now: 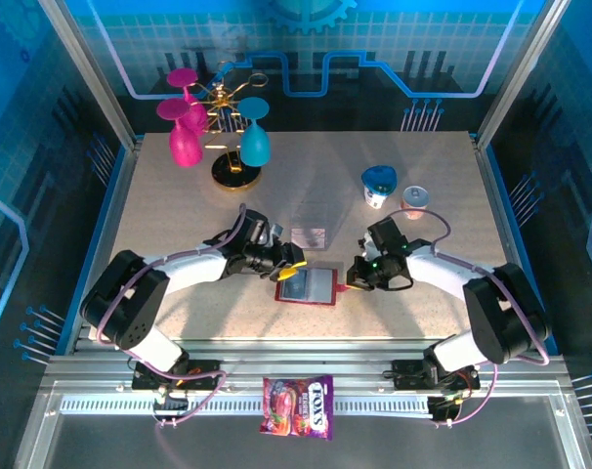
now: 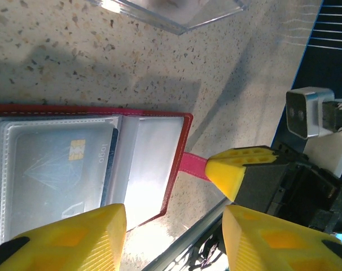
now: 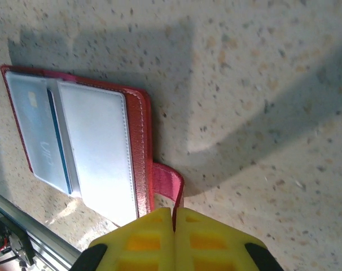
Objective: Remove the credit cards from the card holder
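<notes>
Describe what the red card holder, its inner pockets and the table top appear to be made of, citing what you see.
Card holder: red leather or imitation, matte, stitched edge. Inner pockets: clear glossy plastic, card visible through, glare. Table top: speckled stone-look surface, possibly laminate, matte.

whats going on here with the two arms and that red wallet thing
Two robot arms are working on a red card holder that lies open on the table. The right gripper is shut on its pink tab, apparently to hold it in place. The left gripper is open at the holder's edge, one finger over the clear pockets. A card sits inside a pocket, not yet pulled out.
</notes>
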Available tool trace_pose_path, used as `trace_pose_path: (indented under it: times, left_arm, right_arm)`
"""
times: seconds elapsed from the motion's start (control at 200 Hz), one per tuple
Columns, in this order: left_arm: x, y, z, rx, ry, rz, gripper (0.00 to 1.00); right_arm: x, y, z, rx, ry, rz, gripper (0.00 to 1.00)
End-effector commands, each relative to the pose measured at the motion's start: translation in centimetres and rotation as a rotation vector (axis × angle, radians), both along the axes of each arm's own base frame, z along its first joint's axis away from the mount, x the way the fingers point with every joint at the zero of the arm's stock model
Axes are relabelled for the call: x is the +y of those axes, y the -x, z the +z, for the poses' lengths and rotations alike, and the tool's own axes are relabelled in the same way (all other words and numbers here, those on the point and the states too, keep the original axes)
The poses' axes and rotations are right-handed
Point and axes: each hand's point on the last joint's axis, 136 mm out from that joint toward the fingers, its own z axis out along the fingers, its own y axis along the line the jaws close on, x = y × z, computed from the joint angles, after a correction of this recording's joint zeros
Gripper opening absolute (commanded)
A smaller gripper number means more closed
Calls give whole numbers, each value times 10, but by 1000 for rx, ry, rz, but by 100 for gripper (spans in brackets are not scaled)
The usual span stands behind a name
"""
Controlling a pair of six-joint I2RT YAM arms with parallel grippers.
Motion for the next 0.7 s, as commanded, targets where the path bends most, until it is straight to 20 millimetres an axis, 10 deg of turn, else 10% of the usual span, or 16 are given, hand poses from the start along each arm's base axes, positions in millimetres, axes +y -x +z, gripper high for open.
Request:
trace_pose_path:
  times: [0.0,0.465,0.695]
  left_arm:
    - [10,6,-3,-7,-35,3,49]
    - [21,14,-13,8,-78,19,48]
    - [23,16,-20,13,-91,16,46]
  right_arm:
    - [-2,-8,2,-7,15,20,5]
    - [-8,-6,4,0,46,34,5]
    - [-10,-12,17,-31,64,17,23]
